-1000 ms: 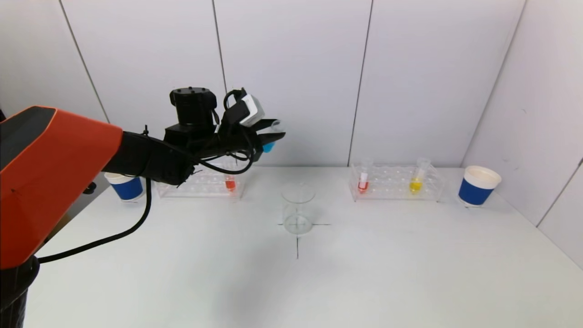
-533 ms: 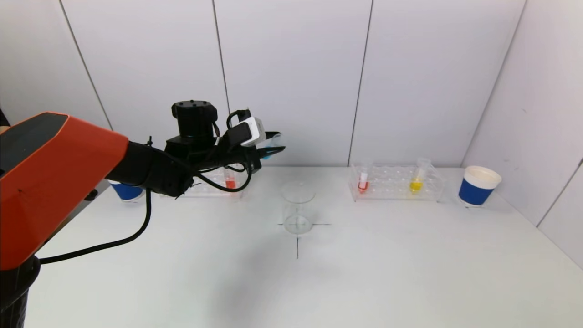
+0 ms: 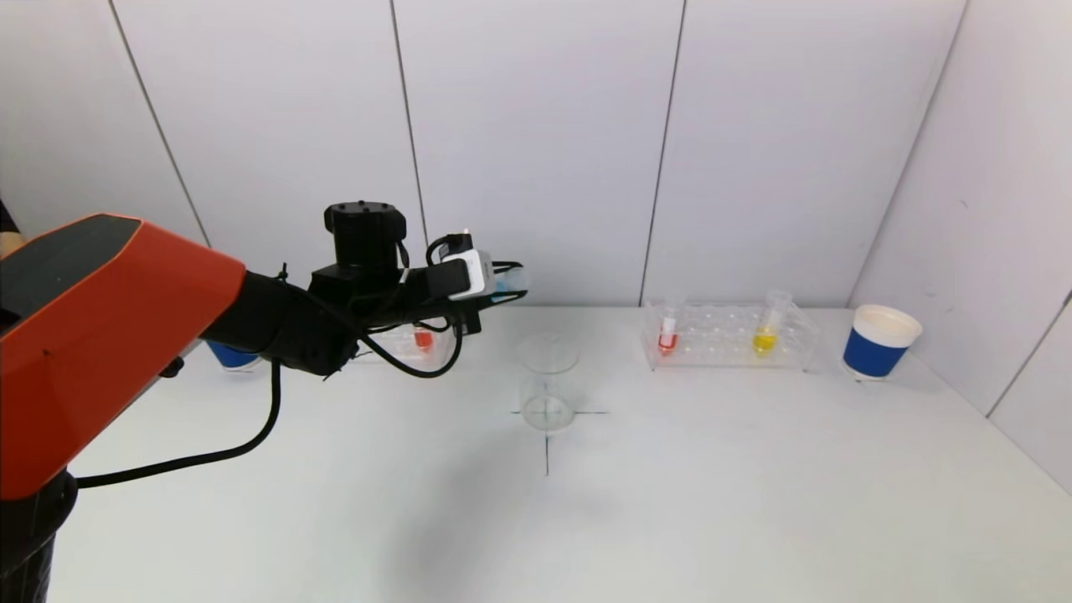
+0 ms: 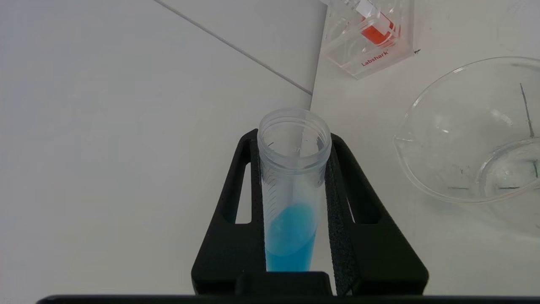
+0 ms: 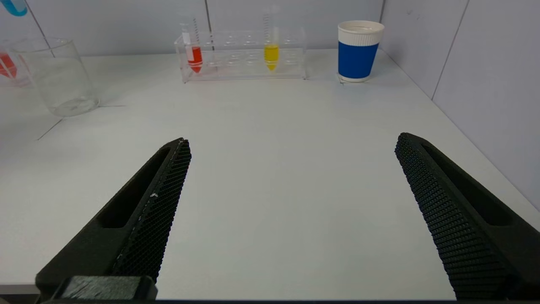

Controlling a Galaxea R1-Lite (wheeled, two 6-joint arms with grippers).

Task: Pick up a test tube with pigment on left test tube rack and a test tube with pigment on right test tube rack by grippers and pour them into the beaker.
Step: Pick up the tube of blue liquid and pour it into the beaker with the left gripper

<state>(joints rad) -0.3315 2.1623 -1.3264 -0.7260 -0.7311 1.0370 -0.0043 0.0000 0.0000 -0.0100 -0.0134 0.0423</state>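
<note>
My left gripper [image 3: 509, 290] is shut on a clear test tube with blue pigment [image 4: 291, 211], held in the air up and to the left of the empty glass beaker [image 3: 548, 381]. The tube lies tilted, its open mouth pointing away from the wrist, and the blue liquid sits low in it. Behind my arm, the left test tube rack [image 3: 394, 343] holds a red tube [image 3: 424, 338]. Across the table, the right test tube rack [image 3: 727, 335] holds a red tube [image 3: 667, 333] and a yellow tube [image 3: 765, 335]. My right gripper [image 5: 291, 141] shows only in the right wrist view, open and empty, well above the table's near right.
A blue paper cup [image 3: 878, 341] stands at the far right by the wall. Another blue cup [image 3: 228, 355] sits behind my left arm. A black cross [image 3: 547, 435] marks the table under the beaker. Grey wall panels close the back and right side.
My left gripper has come down and shifted slightly right toward the beaker, tipping the blue tube closer to level. The right gripper has not moved.
</note>
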